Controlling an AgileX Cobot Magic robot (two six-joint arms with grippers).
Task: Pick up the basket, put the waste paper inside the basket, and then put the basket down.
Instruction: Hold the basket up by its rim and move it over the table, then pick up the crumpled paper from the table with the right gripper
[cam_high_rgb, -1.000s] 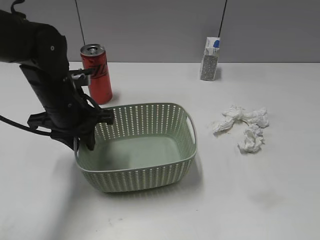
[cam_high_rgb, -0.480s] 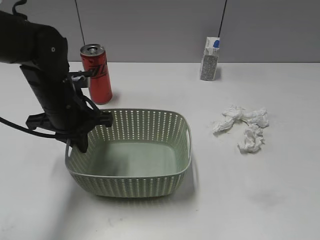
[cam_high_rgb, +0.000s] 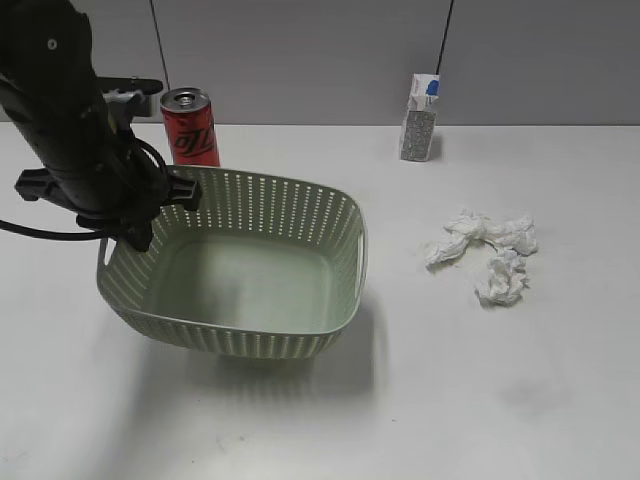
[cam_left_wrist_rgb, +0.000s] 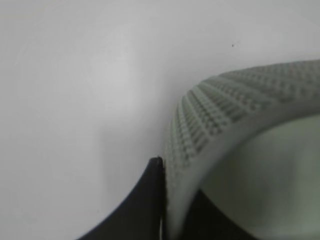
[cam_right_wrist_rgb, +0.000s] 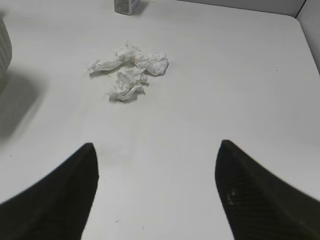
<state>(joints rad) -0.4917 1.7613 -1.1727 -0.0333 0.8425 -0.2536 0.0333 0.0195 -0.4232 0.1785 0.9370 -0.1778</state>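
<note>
Exterior view: basket (cam_high_rgb: 240, 270) up off the table (cam_high_rgb: 520, 380), tilted, long axis running left-right w/ the left end higher.
Left gripper (cam_high_rgb: 130, 232) clamped on its left rim. Right gripper (cam_right_wrist_rgb: 155, 195) spread wide, nothing in it. Waste paper (cam_high_rgb: 487, 252) lies to the right, well apart from basket.

The exterior view looks down at a slant from in front of the bench (cam_high_rgb: 480, 400), facing the grey back wall (cam_high_rgb: 300, 60), far enough off to take in the whole basket (cam_high_rgb: 240, 280), the waste paper (cam_high_rgb: 487, 252), the red can (cam_high_rgb: 190, 125) and the carton (cam_high_rgb: 420, 118).

The left wrist view sits very close, pressed against the basket (cam_left_wrist_rgb: 210, 125) wall, blurred, with bare bench (cam_left_wrist_rgb: 75, 90) beyond.

The right wrist view hangs higher and farther back, looking forward along the bench (cam_right_wrist_rgb: 225, 90) past its own jaws.

It shares with the exterior view the waste paper (cam_right_wrist_rgb: 129, 70), the carton's base (cam_right_wrist_rgb: 125, 6) and a sliver of basket (cam_right_wrist_rgb: 4, 47).
</note>
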